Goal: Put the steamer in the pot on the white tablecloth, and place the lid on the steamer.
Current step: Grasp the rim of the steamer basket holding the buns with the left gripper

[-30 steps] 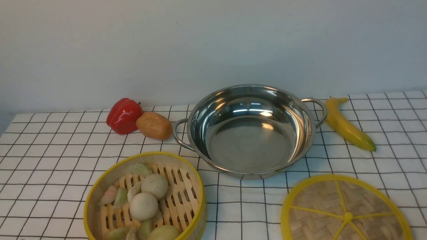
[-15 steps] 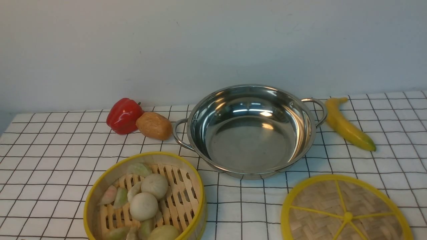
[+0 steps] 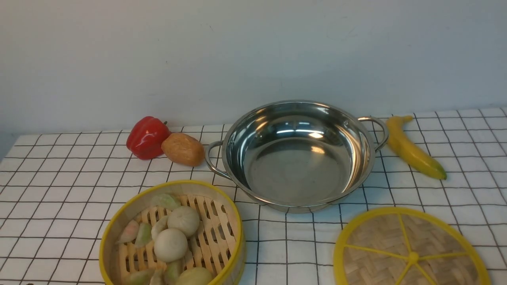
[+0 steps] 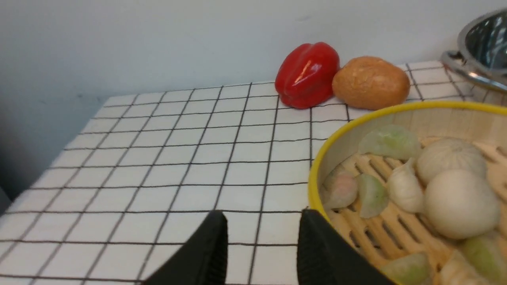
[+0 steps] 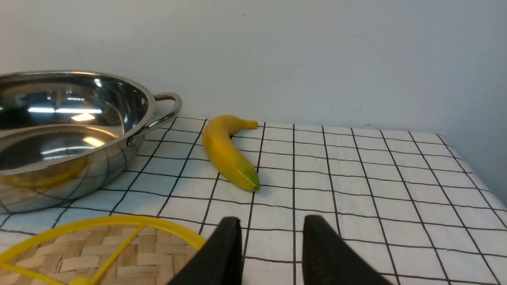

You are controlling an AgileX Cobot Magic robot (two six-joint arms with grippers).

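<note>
Two grippers were seen only through their own wrist cameras. The left gripper (image 4: 263, 217) was held over the white tablecloth (image 3: 59, 190) with its jaws apart and nothing between them. Its fingers were placed well short of the yellow rim of the steamer (image 3: 216, 227) and above it. The right gripper (image 5: 272, 219) was likewise parted and empty, high above the table and away from the lid (image 3: 412, 253).

The steamer, filled with buns (image 3: 170, 244) and dumplings, was set on the cloth at the near left, in front of the pot (image 3: 297, 174) and apart from it. The pot was seen empty at the middle of the cloth. The lid was laid flat at the near right.

A red pepper (image 3: 146, 136) and a brown potato (image 3: 183, 149) were found touching each other to the left of the pot. A banana (image 3: 412, 150) was laid just beside it on the right.
</note>
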